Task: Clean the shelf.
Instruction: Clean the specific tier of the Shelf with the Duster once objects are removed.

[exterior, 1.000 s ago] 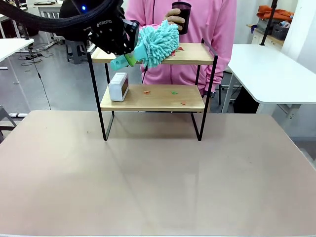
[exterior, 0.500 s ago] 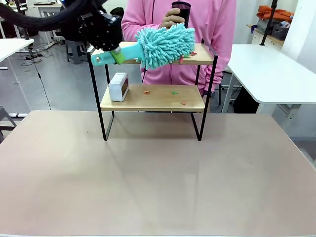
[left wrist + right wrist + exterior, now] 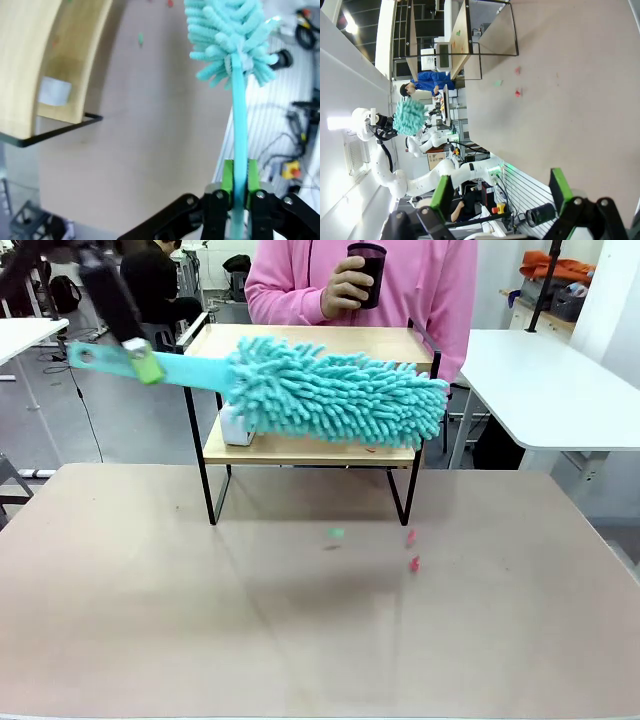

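The shelf (image 3: 330,340) stands at the table's far side, its lower board partly behind a teal fluffy duster (image 3: 340,400). My left gripper (image 3: 140,362), at the upper left and blurred, is shut on the duster's handle and holds the head level in front of the shelf. In the left wrist view the green pads (image 3: 227,175) clamp the handle, with the duster (image 3: 230,35) pointing away and the shelf (image 3: 50,50) at the left. My right gripper (image 3: 500,190) is open above the table, far from the shelf (image 3: 470,30).
Small green and red scraps (image 3: 410,537) lie on the table (image 3: 150,620) before the shelf. A white boxy device (image 3: 232,428) sits on the lower board's left end. Behind the shelf a person in pink holds a dark cup (image 3: 365,270). A white table (image 3: 560,380) stands at the right.
The duster has swept off the top board and come forward and down, stretching out level. My left gripper moved left. Scraps that lay on the top board are now on the table.
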You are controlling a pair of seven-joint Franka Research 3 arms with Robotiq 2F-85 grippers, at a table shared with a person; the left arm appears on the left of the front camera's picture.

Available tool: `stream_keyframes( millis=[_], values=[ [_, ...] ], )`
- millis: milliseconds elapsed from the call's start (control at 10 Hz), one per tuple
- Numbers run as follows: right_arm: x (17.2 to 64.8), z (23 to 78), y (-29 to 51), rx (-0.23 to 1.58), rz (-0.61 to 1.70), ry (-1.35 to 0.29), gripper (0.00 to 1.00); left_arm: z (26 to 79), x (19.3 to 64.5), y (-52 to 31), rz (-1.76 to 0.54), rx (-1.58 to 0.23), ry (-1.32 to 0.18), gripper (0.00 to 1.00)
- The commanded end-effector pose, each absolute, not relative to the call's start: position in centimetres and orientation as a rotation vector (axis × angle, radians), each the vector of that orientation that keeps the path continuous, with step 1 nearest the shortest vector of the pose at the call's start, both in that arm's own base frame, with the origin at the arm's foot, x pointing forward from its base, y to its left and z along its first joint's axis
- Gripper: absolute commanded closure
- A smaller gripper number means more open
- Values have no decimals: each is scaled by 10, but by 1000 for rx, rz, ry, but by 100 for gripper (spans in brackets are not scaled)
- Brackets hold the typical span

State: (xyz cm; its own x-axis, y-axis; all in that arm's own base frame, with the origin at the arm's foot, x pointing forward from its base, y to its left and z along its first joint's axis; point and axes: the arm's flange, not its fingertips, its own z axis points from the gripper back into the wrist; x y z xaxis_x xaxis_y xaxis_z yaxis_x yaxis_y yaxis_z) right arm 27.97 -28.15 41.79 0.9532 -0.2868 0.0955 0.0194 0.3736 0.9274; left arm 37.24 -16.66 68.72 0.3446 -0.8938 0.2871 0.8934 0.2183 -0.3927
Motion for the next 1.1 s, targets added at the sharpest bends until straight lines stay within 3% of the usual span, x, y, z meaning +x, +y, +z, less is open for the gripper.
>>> stream_keyframes(
  millis=[0, 300, 500, 800, 1000],
  values=[
    [279, 419, -283, 1173, -168, -269, 0, 705, 380, -150, -1257, -599, -17, 100],
    [279, 419, -283, 1173, -168, -269, 0, 701, 382, -137, -1184, -627, -31, 100],
    [279, 419, -283, 1173, -168, -269, 0, 708, 385, -97, -1014, -714, -67, 100],
    [279, 419, -283, 1173, -168, -269, 0, 725, 358, 38, -557, -769, -350, 100],
    [279, 419, -283, 1173, -168, -269, 0, 695, 340, 105, -185, -781, -463, 100]
  ],
)
